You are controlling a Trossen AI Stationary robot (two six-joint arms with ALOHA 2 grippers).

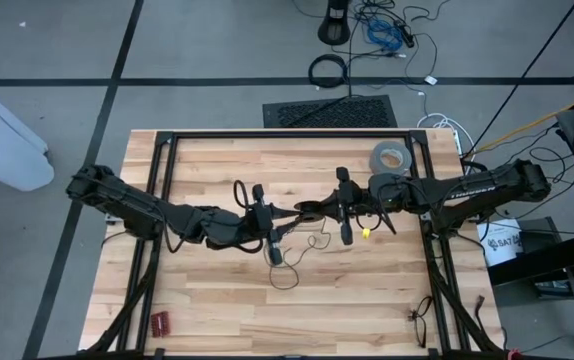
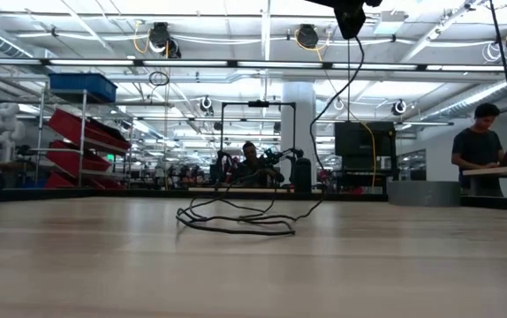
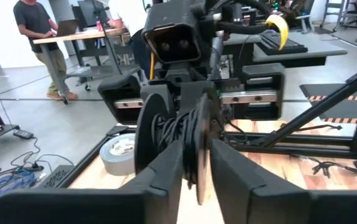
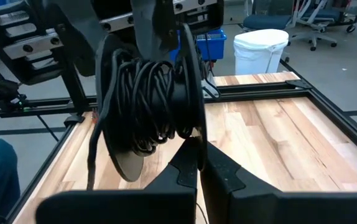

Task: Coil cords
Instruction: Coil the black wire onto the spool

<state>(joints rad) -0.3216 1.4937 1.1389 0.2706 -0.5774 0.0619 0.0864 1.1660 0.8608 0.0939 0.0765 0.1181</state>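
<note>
A black spool (image 4: 150,99) with the thin black cord wound between its two discs hangs above the table's middle (image 1: 308,210). My right gripper (image 4: 198,163) is shut on it from the right. My left gripper (image 3: 197,177) meets it from the left, its fingers close on either side of the disc nearest to it. The cord's loose length (image 2: 351,79) drops from the spool, and its slack loops (image 1: 289,262) lie on the table (image 2: 236,221). My left gripper has the rim of the spool's near disc (image 3: 198,163) between its two fingers, which come level from the table's left. The spool is clear of the table. My right gripper pinches the lower rim of the spool's other disc (image 4: 193,138) between its two fingers, level from the table's right. The spool stands on edge above the fingers, clear of the table.
A grey tape roll (image 1: 389,157) lies at the far right of the table. A small red thing (image 1: 159,322) sits near the front left corner, a small black tangle (image 1: 419,322) near the front right. Black frame rails (image 1: 267,134) edge the table.
</note>
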